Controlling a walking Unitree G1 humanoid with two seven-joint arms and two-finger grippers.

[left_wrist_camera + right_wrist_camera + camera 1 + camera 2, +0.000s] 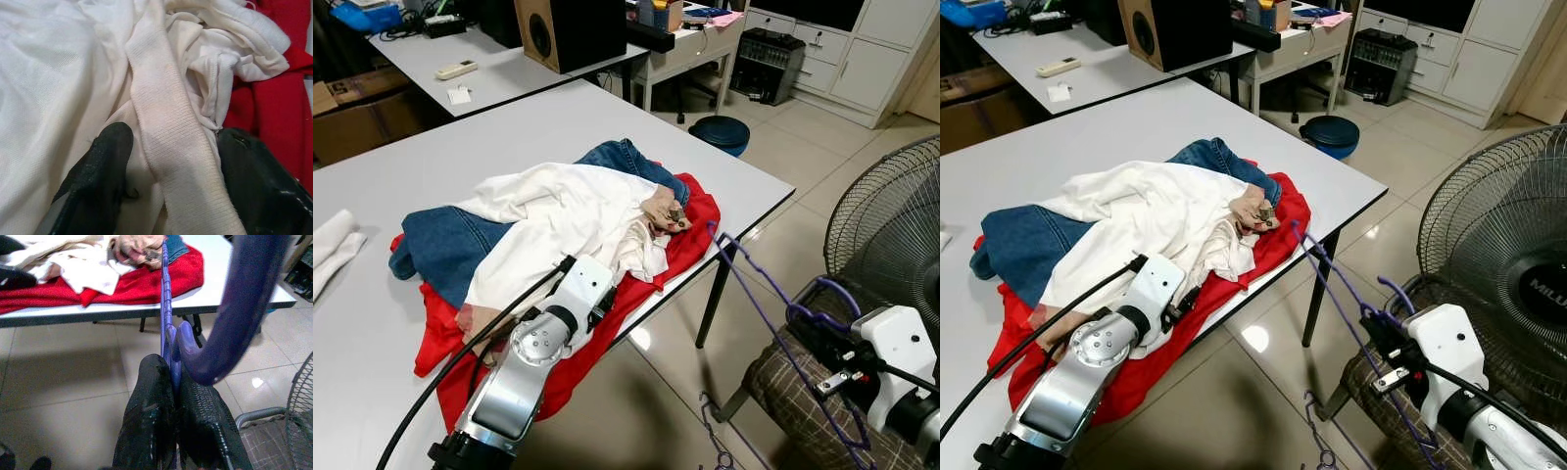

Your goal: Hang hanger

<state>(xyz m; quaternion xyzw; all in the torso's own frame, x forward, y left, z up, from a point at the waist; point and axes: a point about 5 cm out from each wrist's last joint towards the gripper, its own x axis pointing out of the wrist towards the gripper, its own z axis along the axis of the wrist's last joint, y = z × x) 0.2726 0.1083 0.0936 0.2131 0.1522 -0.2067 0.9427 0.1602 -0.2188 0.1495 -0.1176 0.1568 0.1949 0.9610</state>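
A purple plastic hanger slants from the table's front edge down to my right gripper, which is shut on it near its thick curved hook. That gripper hovers low to the right of the table, above a chair. A white garment lies on top of a clothes pile. My left gripper rests on it, fingers open, with a ribbed white band running between the two black fingers. The left arm's wrist sits at the pile's front edge.
Under the white garment lie blue jeans, a red cloth and a pinkish item on the grey table. A floor fan and a plaid-cushioned chair stand at right. A blue bin is behind.
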